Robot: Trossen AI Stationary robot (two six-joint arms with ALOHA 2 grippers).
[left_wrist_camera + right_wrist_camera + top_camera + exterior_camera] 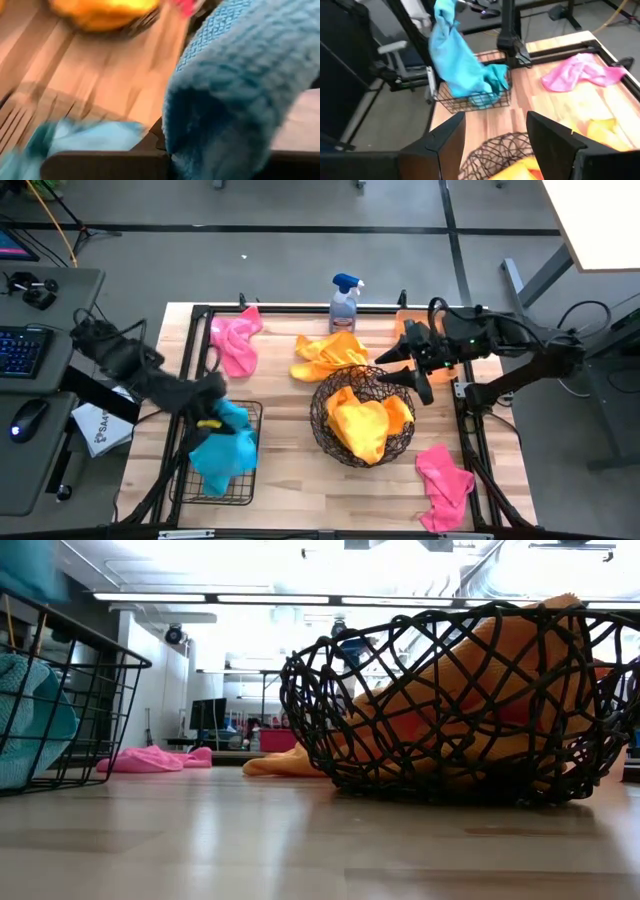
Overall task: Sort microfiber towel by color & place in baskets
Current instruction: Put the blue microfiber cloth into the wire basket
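Observation:
My left gripper is shut on a teal-blue towel above the black wire-grid basket at the table's near left. Another teal towel lies inside that basket. My right gripper is open and empty above the far right rim of the round woven-wire basket, which holds orange-yellow towels. A further orange-yellow towel lies on the table beyond it. Pink towels lie at the far left and near right. The orange tray is mostly hidden under the right arm. My left gripper holds the teal-blue towel by its upper end, coming from above. The towel hangs slack below the fingers, and its lower end is above the wire basket. The bunched cloth hides how many layers lie between the fingers.
A blue-topped spray bottle stands at the far edge, just beyond the loose orange-yellow towel. A black frame rail runs along the table's sides. Bare wood lies between the two baskets at the near edge.

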